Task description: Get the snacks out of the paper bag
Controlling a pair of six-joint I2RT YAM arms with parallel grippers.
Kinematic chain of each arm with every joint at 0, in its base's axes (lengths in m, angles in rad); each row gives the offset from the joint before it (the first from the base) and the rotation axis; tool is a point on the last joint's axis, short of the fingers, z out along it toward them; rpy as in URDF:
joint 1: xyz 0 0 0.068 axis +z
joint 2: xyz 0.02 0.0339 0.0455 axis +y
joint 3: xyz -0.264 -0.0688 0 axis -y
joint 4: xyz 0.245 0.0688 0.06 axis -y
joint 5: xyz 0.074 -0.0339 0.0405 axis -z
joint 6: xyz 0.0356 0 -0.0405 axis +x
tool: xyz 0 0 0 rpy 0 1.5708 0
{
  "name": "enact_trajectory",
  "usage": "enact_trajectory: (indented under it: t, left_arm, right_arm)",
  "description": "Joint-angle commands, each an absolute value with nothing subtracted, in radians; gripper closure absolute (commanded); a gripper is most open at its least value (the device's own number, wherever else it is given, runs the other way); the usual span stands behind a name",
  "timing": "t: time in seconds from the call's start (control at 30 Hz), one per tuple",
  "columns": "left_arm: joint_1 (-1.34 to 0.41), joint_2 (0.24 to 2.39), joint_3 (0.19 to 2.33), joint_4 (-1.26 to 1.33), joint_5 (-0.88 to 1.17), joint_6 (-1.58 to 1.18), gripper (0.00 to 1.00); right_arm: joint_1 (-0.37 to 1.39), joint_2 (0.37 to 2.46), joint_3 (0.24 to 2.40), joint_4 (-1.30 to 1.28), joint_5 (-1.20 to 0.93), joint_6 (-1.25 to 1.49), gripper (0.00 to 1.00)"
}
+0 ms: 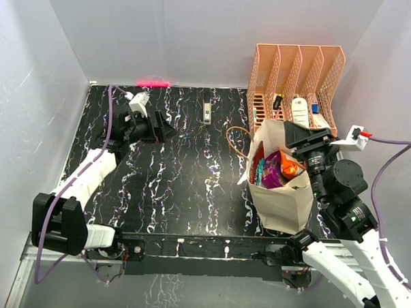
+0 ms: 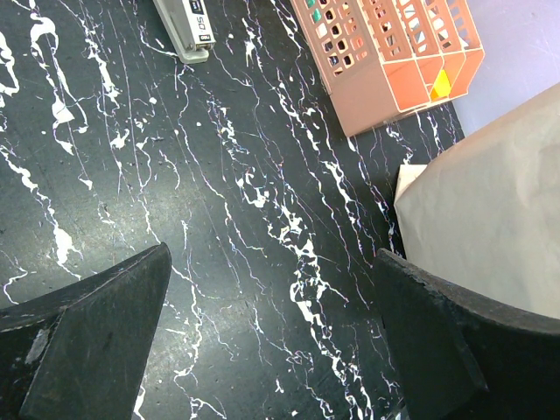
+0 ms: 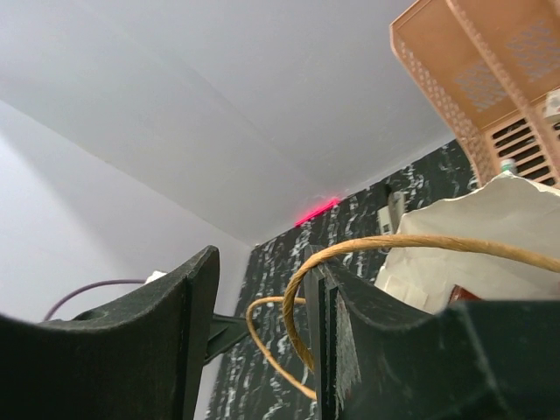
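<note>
While the left pincer [image 1: 167, 132] sits over the far-left part of the bench [image 1: 176, 194], released, fingers spread wide with only bench surface between them, the right pincer [image 1: 293, 132] is up at the far rim of the paper bag [image 1: 285, 198]. Bag stands upright on the right side of the bench, mouth open, just in front of the peach mesh organiser [image 1: 294, 76]. Snacks [image 1: 276, 169] are inside the bag: orange, purple and green packets show in the mouth. Right wrist view: right pincer fingers apart with a clear gap. A cord handle [image 3: 411, 238] arcs across that gap close to one finger, thinner than the gap and not pinched, so released too. Grey stapler [image 1: 206, 113] lies flat near the far edge of the bench, well apart from both pincers.
</note>
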State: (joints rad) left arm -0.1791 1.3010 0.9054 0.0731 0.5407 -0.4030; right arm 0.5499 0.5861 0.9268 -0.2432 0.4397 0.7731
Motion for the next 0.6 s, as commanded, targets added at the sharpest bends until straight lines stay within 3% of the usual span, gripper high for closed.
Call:
enact_trajectory:
  t: [0.0,0.57]
  left_arm:
    - [-0.184,1.288,0.943,0.077,0.56,-0.391,0.03]
    - [-0.183,1.307,0.942,0.08,0.569,-0.4,0.03]
  right_arm:
    - [0.556,0.577,0.979,-0.264,0.511,0.598,0.53]
    - [0.556,0.441,1.046,-0.522,0.637,0.106,0.52]
